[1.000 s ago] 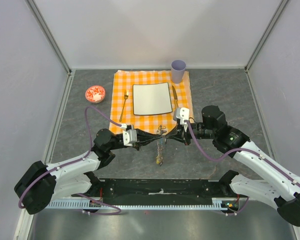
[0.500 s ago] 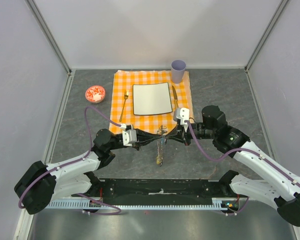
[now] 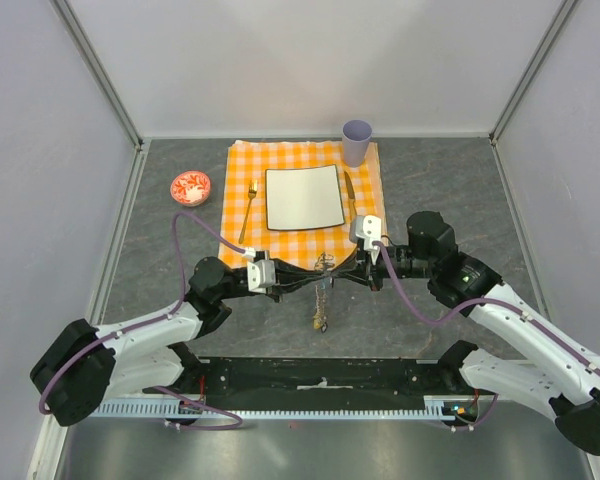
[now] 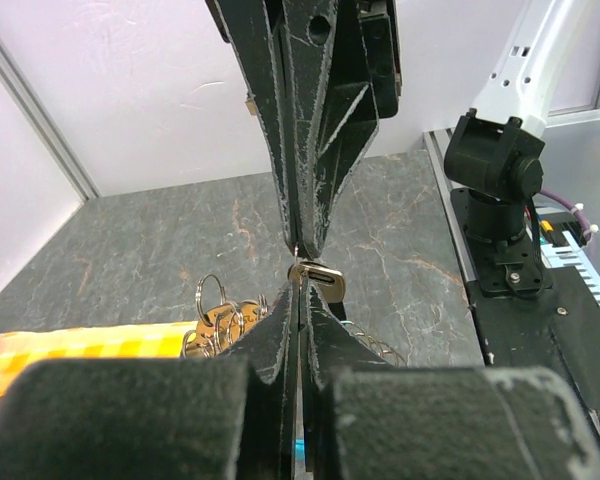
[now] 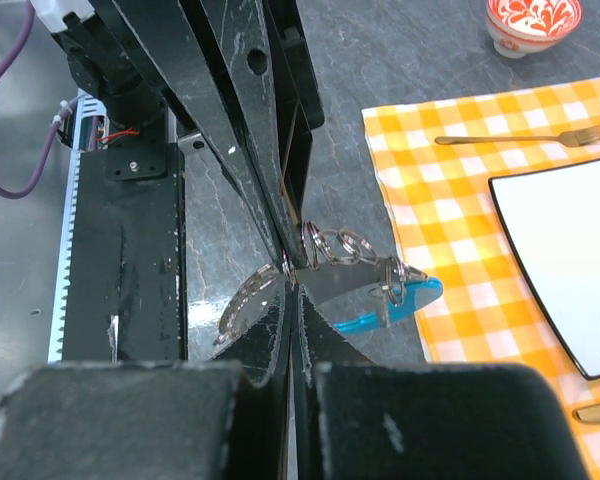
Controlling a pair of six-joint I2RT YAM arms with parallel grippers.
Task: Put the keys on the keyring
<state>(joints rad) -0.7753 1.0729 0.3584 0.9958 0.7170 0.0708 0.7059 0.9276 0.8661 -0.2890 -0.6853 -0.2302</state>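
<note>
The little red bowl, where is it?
In the top view, the red bowl sits on the grey table at the left, just left of the checked cloth and the fork.

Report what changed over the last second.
The right arm shifted slightly toward its own side; nothing was taken or released. The left hand and right hand stay shut, tips meeting at the keyring.

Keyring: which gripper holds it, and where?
Left gripper and right gripper, shut, meet on the keyring at its wire loops; which pinches ring or key cannot be told.
</note>
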